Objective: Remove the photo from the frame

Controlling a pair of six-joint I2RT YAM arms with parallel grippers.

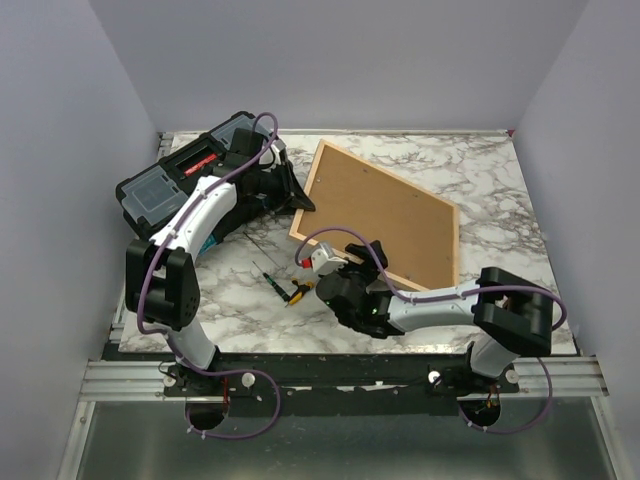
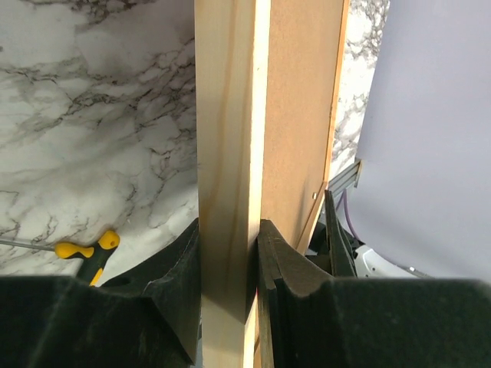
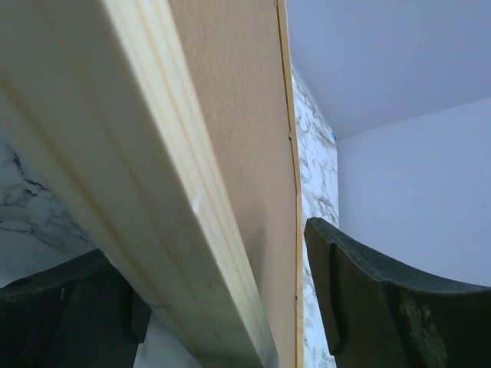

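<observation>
The frame (image 1: pixel 390 173) is seen from above held up off the marble table (image 1: pixel 490 170), turned at an angle, with its brown backing board (image 1: pixel 385 215) facing up. The photo cannot be seen in any view. The left gripper (image 1: pixel 298 200) is placed at the frame's left corner, and the right gripper (image 1: pixel 352 255) at its near edge. From this height, neither pair of jaws can be read.

The grips are shown by the wrist cameras. In the left wrist view the left gripper (image 2: pixel 229 261) is clamped on the light-wood rail of the frame (image 2: pixel 226 115), one black finger pressed against each face, and the backing board (image 2: pixel 299 115) is seen just beside the rail. A yellow-handled screwdriver (image 2: pixel 84 251) is caught at the lower left on the marble (in the overhead view, the screwdriver (image 1: pixel 290 290) lies between the two arms).

In the right wrist view the right gripper (image 3: pixel 222 307) is held with its jaws apart, straddling the frame's edge (image 3: pixel 138 176). A thin strip of marble is visible between the right-hand finger (image 3: pixel 368 307) and the board's rim, so that side is not touching. Whether the other finger (image 3: pixel 61 314) touches the wood is hard to tell.

A black toolbox (image 1: pixel 170 180) is seen only from above, at the table's far left.
</observation>
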